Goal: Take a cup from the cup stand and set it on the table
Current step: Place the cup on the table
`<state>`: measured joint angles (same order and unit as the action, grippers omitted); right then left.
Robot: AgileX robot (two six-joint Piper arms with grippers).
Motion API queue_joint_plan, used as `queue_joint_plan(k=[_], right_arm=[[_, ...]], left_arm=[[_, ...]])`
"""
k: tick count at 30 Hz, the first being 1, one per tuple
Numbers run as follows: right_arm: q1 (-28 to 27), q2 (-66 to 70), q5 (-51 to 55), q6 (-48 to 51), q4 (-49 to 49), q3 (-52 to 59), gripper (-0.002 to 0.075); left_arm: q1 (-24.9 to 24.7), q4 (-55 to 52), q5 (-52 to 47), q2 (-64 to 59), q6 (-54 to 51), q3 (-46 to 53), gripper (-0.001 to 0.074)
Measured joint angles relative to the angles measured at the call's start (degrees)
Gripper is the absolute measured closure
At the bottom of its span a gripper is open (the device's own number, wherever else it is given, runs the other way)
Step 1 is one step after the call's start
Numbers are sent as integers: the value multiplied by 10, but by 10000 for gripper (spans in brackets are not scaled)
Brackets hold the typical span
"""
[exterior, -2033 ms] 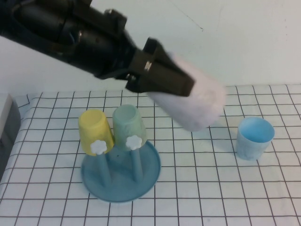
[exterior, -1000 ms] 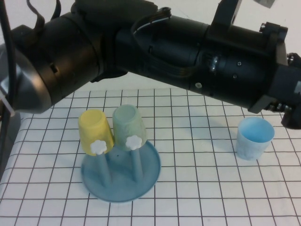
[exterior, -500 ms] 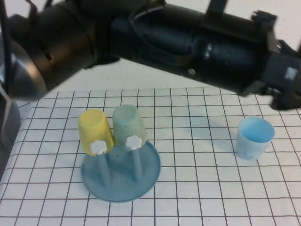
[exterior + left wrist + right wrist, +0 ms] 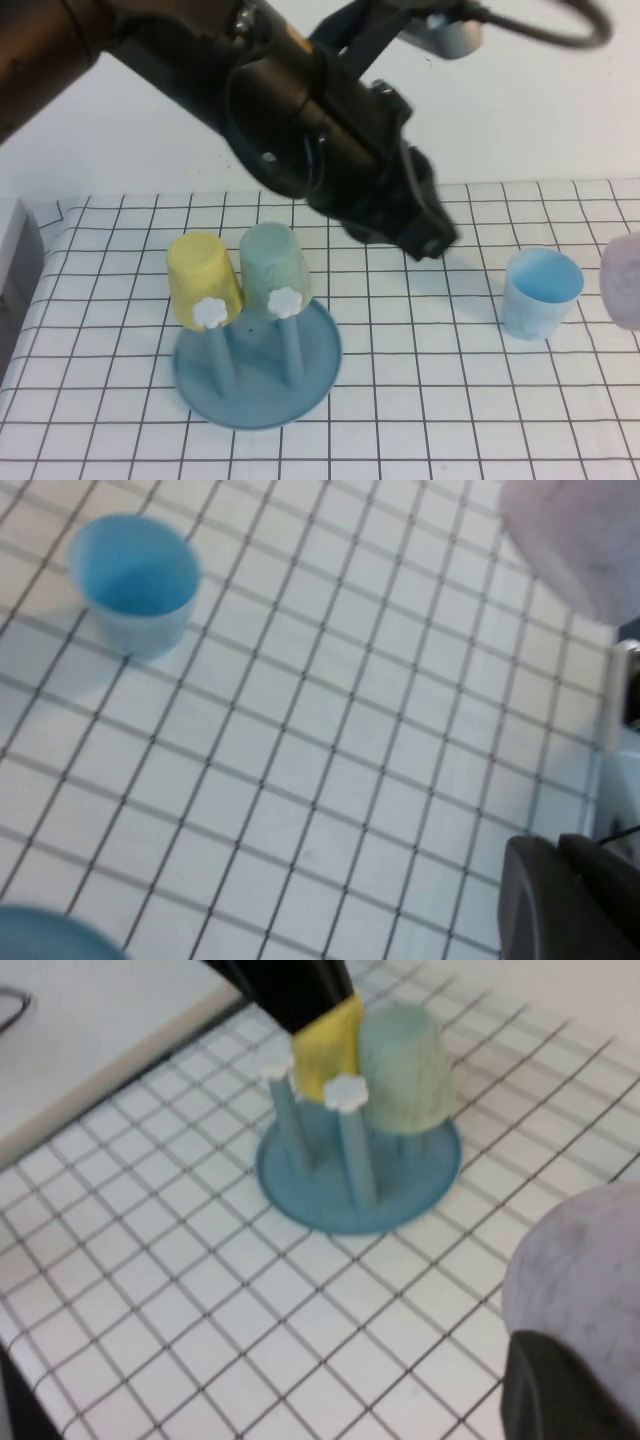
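The pale pink cup point(image 4: 625, 281) shows at the right edge of the high view, to the right of the light blue cup point(image 4: 541, 292). In the right wrist view the pink cup point(image 4: 585, 1260) fills the near corner, and my right gripper point(image 4: 565, 1380) is shut on it; it is held high above the table point(image 4: 430, 400). The blue cup stand point(image 4: 257, 365) sits left of centre and holds a yellow cup point(image 4: 203, 278) and a pale green cup point(image 4: 273, 268). My left gripper point(image 4: 565, 900) is shut and empty; its black arm point(image 4: 330, 140) crosses above the table.
The black arm's tip point(image 4: 428, 238) hangs over the table between the stand and the light blue cup. Two stand pegs point(image 4: 345, 1140) are bare. A grey object point(image 4: 15, 270) sits at the table's left edge.
The big black arm has swung back from across the view toward the upper left. The pink cup, held high near centre two seconds ago, is now still high, at the right edge.
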<state>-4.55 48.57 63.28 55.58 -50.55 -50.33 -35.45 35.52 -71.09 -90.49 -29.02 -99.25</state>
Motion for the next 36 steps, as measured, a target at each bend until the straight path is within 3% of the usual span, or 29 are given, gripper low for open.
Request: queue_joint_plan(k=[6, 15, 19, 28, 36], right_arm=[[21, 188, 63, 25, 48, -117, 706], [236, 379, 33, -58, 211, -238, 706], [295, 459, 24, -98, 284, -289, 706], [314, 617, -6, -112, 344, -350, 706], [314, 691, -6, -122, 365, -387, 689]], left_arm=[[-39, -98, -1, 34, 44, 26, 734], [-91, -110, 42, 114, 68, 191, 734], [-91, -144, 81, 167, 106, 268, 734], [-91, -181, 147, 283, 166, 404, 734], [-91, -216, 167, 351, 207, 452, 734]])
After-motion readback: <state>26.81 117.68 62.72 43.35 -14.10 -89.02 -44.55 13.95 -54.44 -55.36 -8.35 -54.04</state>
